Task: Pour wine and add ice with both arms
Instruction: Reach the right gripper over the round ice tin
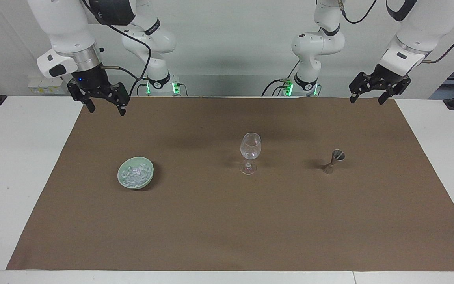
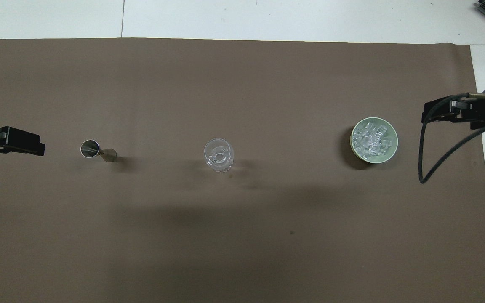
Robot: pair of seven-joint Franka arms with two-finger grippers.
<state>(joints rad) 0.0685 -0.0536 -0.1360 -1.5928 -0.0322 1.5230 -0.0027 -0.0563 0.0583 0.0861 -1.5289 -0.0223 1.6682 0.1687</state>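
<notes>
Centrally on the brown mat (image 1: 227, 221) covering the white surface (image 1: 14, 157), a clear wine glass (image 1: 250, 153) is standing upright. Toward the left arm's end of the surface, a small metal jigger (image 1: 333, 161) is standing, well apart from the glass. Toward the right arm's end, a pale green bowl (image 1: 121, 178) is sitting, and the ice (image 1: 134, 174) is lying heaped inside it as many small clear chunks. In the overhead view the jigger (image 2: 97, 150), the wine glass (image 2: 219, 155) and the bowl (image 2: 393, 148) with its ice (image 2: 370, 139) are lying roughly in one line across the mat (image 2: 242, 235).

Both end effectors are hanging in the air, holding nothing. The left end effector (image 1: 369, 97) is hovering over the mat, at the left arm's end, with its fingers (image 1: 352, 98) standing apart. The right end effector (image 1: 106, 109) is hovering over the mat at the right arm's end, its fingers (image 1: 121, 111) likewise spread. From overhead, the left end effector (image 2: 15, 142) is showing beside the jigger and the right end effector (image 2: 446, 110) beside the bowl.
</notes>
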